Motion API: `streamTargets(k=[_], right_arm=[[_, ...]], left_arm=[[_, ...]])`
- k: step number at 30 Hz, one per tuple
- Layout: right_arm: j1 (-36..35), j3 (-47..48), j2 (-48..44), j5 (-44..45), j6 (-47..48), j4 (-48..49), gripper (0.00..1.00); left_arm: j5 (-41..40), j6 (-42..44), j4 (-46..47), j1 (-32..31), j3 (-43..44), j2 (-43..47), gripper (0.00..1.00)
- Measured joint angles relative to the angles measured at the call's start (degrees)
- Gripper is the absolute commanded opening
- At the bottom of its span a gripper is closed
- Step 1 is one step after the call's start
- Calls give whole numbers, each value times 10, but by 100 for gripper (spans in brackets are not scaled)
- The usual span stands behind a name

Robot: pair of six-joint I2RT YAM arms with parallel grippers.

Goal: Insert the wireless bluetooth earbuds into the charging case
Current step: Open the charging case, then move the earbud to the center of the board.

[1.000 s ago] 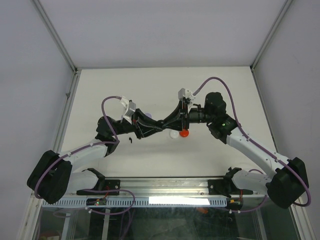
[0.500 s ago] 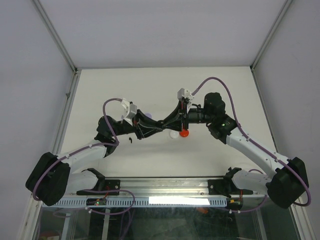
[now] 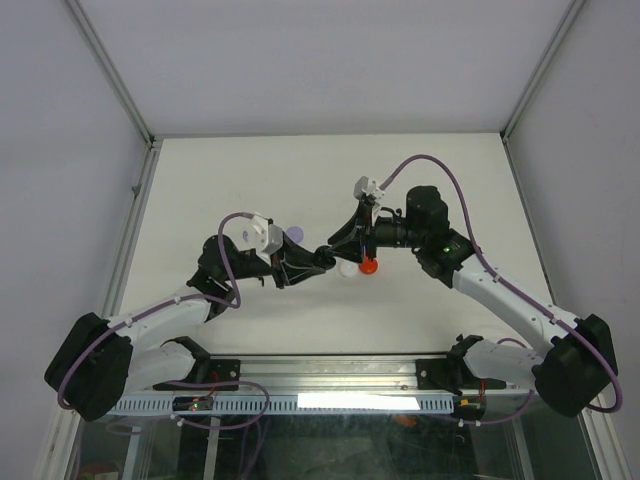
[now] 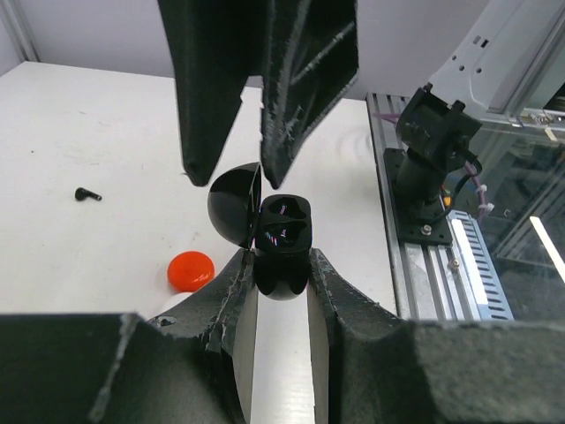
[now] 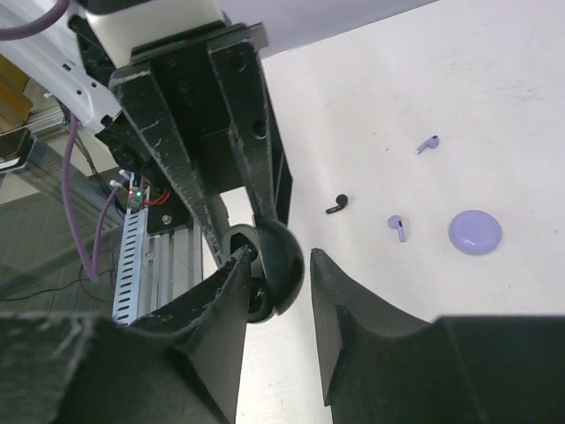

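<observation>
My left gripper [image 4: 279, 265] is shut on the base of a black charging case [image 4: 282, 231], held above the table with its lid [image 4: 231, 208] swung open. Two glossy sockets show inside. My right gripper [image 5: 281, 261] comes from the opposite side and straddles the same case [image 5: 275, 263]. Its jaws stand apart: one finger touches the case, and a gap shows between the other and the lid. Both grippers meet mid-table [image 3: 325, 256]. On the table lie a black earbud [image 5: 336, 205] and two purple earbuds [image 5: 428, 143] [image 5: 397, 227].
A red round case [image 3: 369, 266] and a white one [image 3: 347, 268] lie just under the grippers. A purple case [image 3: 294, 233] lies behind the left wrist. The aluminium rail with both arm bases [image 3: 330, 372] runs along the near edge. Walls enclose the table.
The right gripper's jaws have widened around the case. The left wrist has shifted slightly toward the near side, which uncovers the purple case, and its grip on the black case is unchanged.
</observation>
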State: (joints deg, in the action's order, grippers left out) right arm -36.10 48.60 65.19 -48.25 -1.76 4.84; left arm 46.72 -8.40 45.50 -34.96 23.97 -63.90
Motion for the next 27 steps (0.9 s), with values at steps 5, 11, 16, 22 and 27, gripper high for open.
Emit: streamTargets(k=[5,11,16,22,27], right_arm=[[4,0,0,17,6,-13,38],[4,10,3,24,9,-32,44],[4,30,7,38,17,-55,48],[16,58,29,101,23,-101,50],[21,58,58,158,21,-127,52]], left_arm=[[1,21,-5,-4,-13,4,0],[-2,36,3,-4,-30,15,0],[-49,47,3,-4,-39,16,0],[-140,44,2,-4,-55,9,0],[-229,35,-10,-3,-73,10,0]])
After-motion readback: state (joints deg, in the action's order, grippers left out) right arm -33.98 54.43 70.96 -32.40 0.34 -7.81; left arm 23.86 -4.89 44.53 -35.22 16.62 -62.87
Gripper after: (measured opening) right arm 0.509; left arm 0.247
